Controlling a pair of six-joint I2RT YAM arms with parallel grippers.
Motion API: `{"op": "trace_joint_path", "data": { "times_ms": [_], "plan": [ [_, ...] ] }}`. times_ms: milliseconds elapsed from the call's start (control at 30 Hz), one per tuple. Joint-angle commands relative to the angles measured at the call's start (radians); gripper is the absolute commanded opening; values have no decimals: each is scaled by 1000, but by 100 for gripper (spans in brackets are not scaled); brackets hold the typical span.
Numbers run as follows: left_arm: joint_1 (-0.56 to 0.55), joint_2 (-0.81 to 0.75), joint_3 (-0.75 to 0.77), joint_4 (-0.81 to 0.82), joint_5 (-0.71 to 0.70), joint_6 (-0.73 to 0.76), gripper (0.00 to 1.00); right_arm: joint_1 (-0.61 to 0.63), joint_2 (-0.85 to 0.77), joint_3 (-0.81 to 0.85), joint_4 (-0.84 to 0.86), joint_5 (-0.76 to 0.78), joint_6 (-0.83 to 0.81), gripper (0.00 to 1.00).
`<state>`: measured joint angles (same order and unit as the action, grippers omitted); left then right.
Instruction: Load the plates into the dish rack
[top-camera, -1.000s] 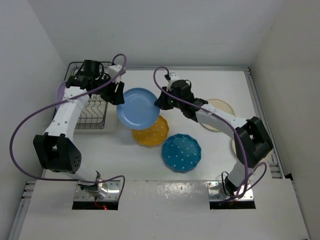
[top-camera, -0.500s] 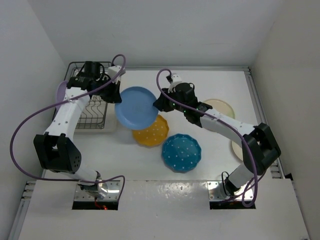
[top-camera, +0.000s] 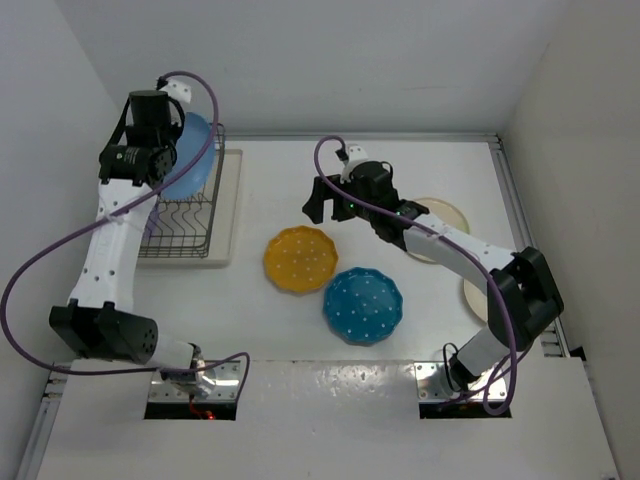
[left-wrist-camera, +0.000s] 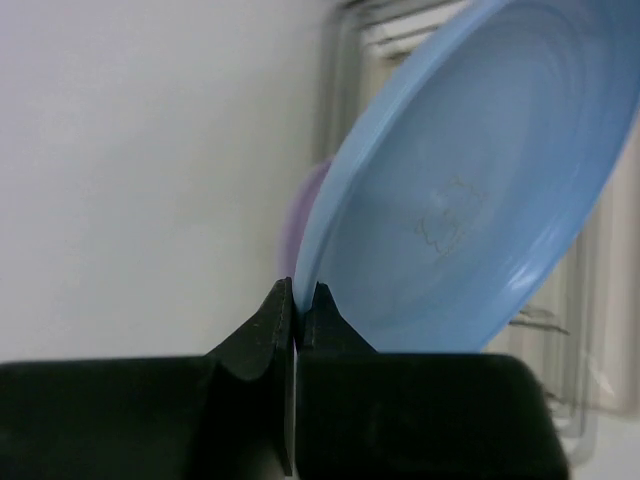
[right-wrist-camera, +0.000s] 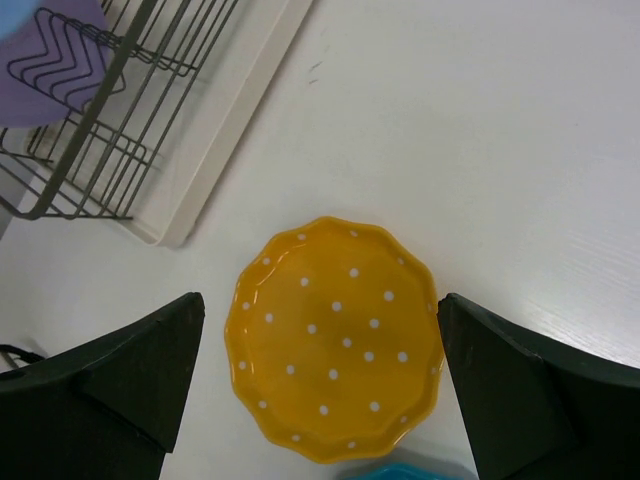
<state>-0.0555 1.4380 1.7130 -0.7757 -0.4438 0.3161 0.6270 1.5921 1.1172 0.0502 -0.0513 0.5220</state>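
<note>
At the far left, above the dish rack (top-camera: 185, 228), the light blue plate (left-wrist-camera: 470, 200) hangs tilted on edge, plain and glossy. Its rim is pinched between the closed fingers of the left gripper (left-wrist-camera: 297, 296). Just behind it shows a lavender plate (left-wrist-camera: 300, 215), probably standing in the rack, though the view is blurred. The rack sits on a cream tray (top-camera: 228, 200). Toward the middle, the right gripper (right-wrist-camera: 320, 300) hovers with its fingers spread wide above the scalloped yellow plate (right-wrist-camera: 335, 340), holding nothing. The teal plate (top-camera: 363, 305) lies just beside the yellow one, on its near right. A cream plate (top-camera: 447, 213) lies partly hidden under the right arm (top-camera: 450, 250).
</note>
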Motion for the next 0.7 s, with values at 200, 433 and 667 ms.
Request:
{"op": "trace_joint_path", "data": {
  "times_ms": [200,433,667],
  "plan": [
    [37,-13,-355,466,-536,235,0,-12,28,142,-44,11,-13,100],
    [48,9,-421,596,-576,276,0,-13,43,171,-93,10,12,100],
    [48,-5,-366,579,-536,264,0,-16,69,213,-122,15,6,100]
  ]
}}
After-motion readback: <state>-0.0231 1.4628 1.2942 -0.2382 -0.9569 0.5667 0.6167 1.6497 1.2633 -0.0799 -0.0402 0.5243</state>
